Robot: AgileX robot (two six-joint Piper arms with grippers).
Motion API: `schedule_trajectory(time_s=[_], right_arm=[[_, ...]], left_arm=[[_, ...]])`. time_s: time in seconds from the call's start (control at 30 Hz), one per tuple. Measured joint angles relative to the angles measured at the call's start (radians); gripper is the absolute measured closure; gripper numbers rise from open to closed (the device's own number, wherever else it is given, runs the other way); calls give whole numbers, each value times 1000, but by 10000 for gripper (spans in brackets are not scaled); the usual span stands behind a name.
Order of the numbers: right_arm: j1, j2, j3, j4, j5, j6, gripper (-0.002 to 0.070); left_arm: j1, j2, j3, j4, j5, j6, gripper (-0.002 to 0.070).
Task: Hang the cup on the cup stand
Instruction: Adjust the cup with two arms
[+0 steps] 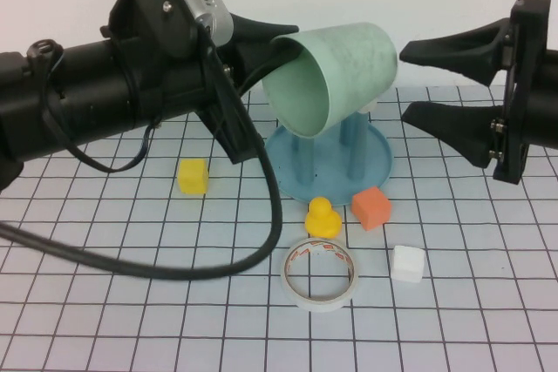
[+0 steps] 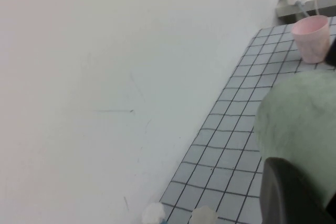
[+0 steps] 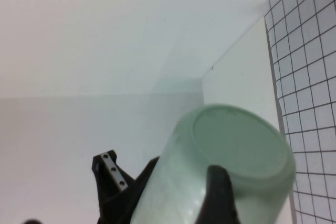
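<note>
The left gripper (image 1: 277, 41) grips the tilted cup (image 1: 336, 76) above the cup stand (image 1: 331, 156) mid-worktop; the right gripper (image 1: 418, 80) hovers beside it, open and empty.

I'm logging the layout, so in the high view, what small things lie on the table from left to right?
Yellow cube → tape roll → rubber duck → orange cube → white cube.
</note>
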Motion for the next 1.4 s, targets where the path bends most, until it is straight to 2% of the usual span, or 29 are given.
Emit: schedule_trajectory(time_s=[0.43, 0.83, 1.13, 1.4], right_arm=[[62, 0, -4, 7, -106, 11, 189], [62, 0, -37, 7, -86, 11, 188], [62, 24, -68, 9, -33, 29, 188], [150, 141, -74, 14, 4, 42, 186]], left_arm=[[0, 0, 0, 0, 24, 64, 669], [0, 26, 0, 0, 26, 103, 669], [0, 48, 0, -1, -37, 230, 669], [0, 51, 0, 7, -55, 253, 669]])
